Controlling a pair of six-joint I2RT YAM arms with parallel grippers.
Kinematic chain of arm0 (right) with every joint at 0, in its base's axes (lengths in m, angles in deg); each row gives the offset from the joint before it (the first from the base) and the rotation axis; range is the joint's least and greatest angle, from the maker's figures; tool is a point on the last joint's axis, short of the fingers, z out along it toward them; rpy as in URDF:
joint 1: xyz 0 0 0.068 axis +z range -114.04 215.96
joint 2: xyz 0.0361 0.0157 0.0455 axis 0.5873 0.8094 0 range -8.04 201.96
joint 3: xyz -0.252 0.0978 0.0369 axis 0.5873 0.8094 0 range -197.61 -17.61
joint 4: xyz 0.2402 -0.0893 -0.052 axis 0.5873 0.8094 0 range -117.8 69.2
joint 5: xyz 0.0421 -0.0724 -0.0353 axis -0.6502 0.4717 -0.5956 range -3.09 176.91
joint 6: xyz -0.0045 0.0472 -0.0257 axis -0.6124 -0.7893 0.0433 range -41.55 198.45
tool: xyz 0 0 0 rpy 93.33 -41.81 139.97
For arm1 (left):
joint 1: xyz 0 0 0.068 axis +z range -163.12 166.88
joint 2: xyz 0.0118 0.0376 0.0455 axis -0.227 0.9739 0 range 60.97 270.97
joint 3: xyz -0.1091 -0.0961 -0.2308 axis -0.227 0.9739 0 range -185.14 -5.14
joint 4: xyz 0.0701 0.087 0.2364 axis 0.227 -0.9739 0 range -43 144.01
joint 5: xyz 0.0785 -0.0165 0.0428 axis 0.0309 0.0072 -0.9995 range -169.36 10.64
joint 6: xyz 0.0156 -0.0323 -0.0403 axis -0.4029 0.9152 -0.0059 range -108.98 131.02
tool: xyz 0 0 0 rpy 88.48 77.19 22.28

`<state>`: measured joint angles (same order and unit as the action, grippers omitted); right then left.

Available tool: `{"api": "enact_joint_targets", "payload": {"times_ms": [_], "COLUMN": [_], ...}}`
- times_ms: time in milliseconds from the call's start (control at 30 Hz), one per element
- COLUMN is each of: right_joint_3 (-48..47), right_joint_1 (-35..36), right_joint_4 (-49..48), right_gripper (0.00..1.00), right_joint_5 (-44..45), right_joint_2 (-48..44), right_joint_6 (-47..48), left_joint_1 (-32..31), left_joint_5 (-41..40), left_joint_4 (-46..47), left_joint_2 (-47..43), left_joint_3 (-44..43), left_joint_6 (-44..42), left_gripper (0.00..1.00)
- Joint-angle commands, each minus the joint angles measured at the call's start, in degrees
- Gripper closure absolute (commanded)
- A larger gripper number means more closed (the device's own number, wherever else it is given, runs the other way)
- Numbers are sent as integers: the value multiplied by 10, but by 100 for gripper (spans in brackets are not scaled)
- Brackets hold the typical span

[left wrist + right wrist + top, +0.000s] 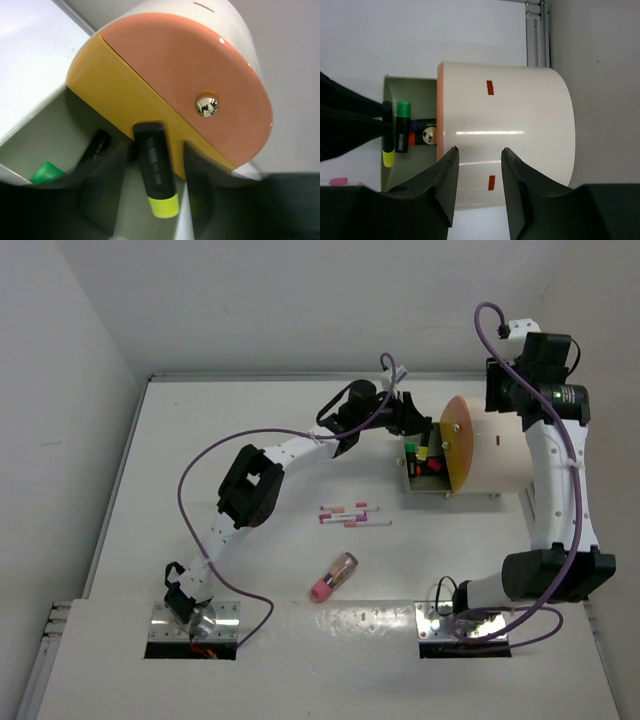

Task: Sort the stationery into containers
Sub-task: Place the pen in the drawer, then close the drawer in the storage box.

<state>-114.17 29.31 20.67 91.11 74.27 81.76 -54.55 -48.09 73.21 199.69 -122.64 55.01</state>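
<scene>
Lying on its side toward the far right corner of the table (200,440), the cream drum (495,455) turns its orange end face (456,435) to the left in the top view, with an open drawer (412,480) pulled out below that face and several highlighters inside. The left gripper (408,423) reaches over the drawer. Three thin white pens (355,516) lie side by side mid-table, and the pink-ended tube (335,577) lies apart from them, nearer the near edge. In the left wrist view, a black-bodied yellow highlighter (157,170) is between the open dark fingers (210,190), just in front of the drawer's yellow-orange front panel and under the shiny knob (206,105); a green highlighter (47,172) and a black-capped one (97,147) rest in the drawer. In the right wrist view, the right gripper (479,155) hangs over the drum's curved wall, its fingers spread and holding nothing; whether they touch the wall I cannot tell.
</scene>
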Motion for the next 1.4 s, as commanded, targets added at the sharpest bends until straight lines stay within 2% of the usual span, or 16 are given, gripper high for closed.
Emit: {"api": "enact_joint_targets", "payload": {"times_ms": [0, 100, 167, 267, 300, 400, 433, 533, 633, 767, 900, 1067, 1367], "right_joint_3": [-17, -18, -15, -15, -14, -16, -15, -15, -6, 12, 13, 11, 29], "right_joint_1": [-6, -7, -7, -9, -9, -9, -10, -9, -8, -9, -8, -9, -8], "right_joint_4": [22, 36, 40, 40, 38, 35, 36, 35, 32, 25, 35, 54, 62], "right_gripper": [61, 61, 60, 59, 59, 60, 61, 64, 69, 72, 73, 72, 72], "right_joint_5": [-3, -5, -5, -2, 0, 9, 8, 8, 3, 1, -6, -24, -39], "right_joint_2": [27, 30, 31, 33, 35, 43, 46, 52, 52, 51, 60, 73, 76], "right_joint_6": [6, 5, 4, 5, 7, 11, 11, 10, 17, 20, 21, 14, 17], "left_joint_1": [7, 8, 11, 20, 25, 51, 67, 93, 106, 105, 102, 97, 63], "left_joint_5": [11, 10, 6, 1, -4, -36, -38, -14, 24, 35, 34, 38, 42], "left_joint_4": [16, 14, 10, -6, -10, 2, 10, 9, 28, 46, 48, 60, 67], "left_joint_2": [-4, -5, -11, -40, -52, -113, -134, -150, -155, -157, -148, -131, -80], "left_joint_3": [-27, -29, -34, -25, 6, 80, 121, 171, 202, 244, 253, 266, 249], "left_joint_6": [-21, -24, -28, -30, -35, -24, -19, 2, 32, 37, 39, 52, 73], "left_gripper": [41, 21, 16, 16, 18, 37, 51, 68, 78, 78, 71, 71, 68]}}
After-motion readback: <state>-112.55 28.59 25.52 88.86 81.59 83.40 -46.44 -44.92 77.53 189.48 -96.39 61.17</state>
